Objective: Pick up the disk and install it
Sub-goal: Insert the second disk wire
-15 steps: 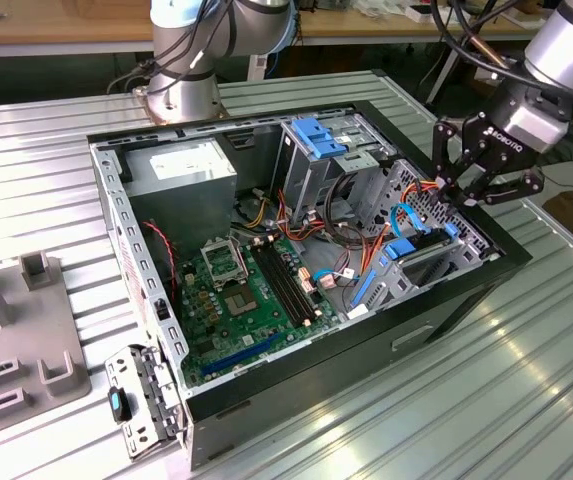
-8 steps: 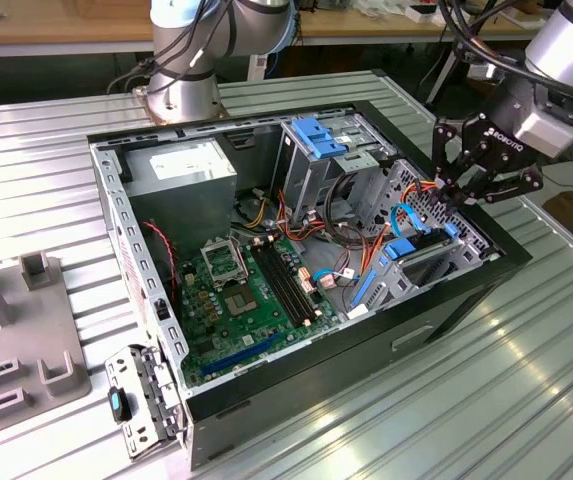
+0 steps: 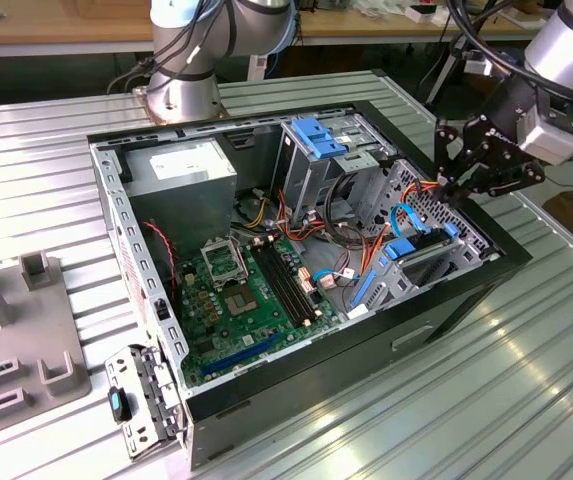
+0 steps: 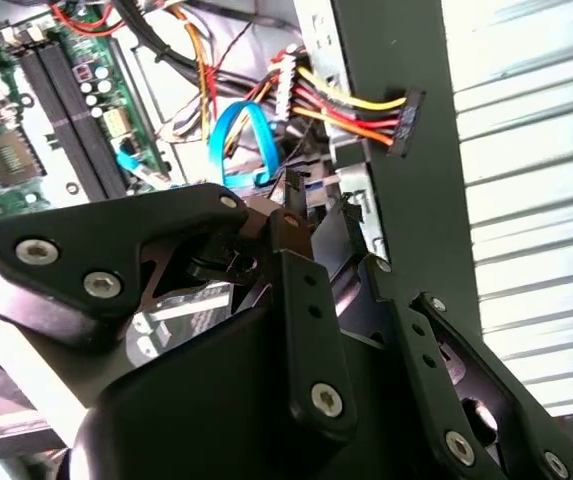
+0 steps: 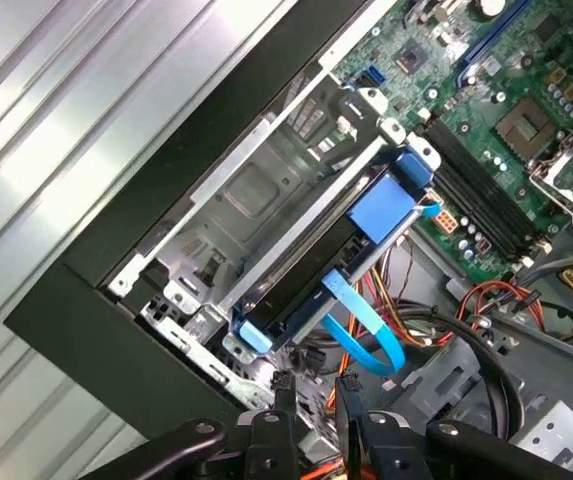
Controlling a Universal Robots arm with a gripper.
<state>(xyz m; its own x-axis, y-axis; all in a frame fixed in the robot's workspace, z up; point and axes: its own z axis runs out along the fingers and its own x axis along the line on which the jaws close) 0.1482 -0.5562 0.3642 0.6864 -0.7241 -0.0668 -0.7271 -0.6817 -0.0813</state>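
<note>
Jaws a little apart, nothing clamped between them; tips visible in the first wrist view with cage metal and orange wires showing through the gap. Poised over the drive-bay end of the open computer case (image 3: 366,350), at the exterior view's right, touching nothing so far as can be told.

Disk (image 5: 311,285) lying inside the metal drive bay (image 5: 256,190), blue rails at both ends, dark edge facing up; same spot in the exterior view (image 3: 428,258), low in the bay beside the case wall.

Progress, as a judgement: pick-up and placing look done, the disk in its bay and released. Fully seated or not: cannot tell. Flat blue cable (image 5: 366,335) curling loose just beside the bay; multi-wire power plug (image 4: 401,118) draped over the black case wall, plugged into nothing. Cabling looks open, then.

Count:
- disk: one
- drive bay: one
- computer case: one, lid off, on the ribbed metal counter (image 3: 526,400)
- power-supply box (image 3: 181,165): one, in the far corner
- cage with blue handle (image 3: 316,140): one, upright, well apart from the disk
- motherboard (image 3: 236,300): one
</note>
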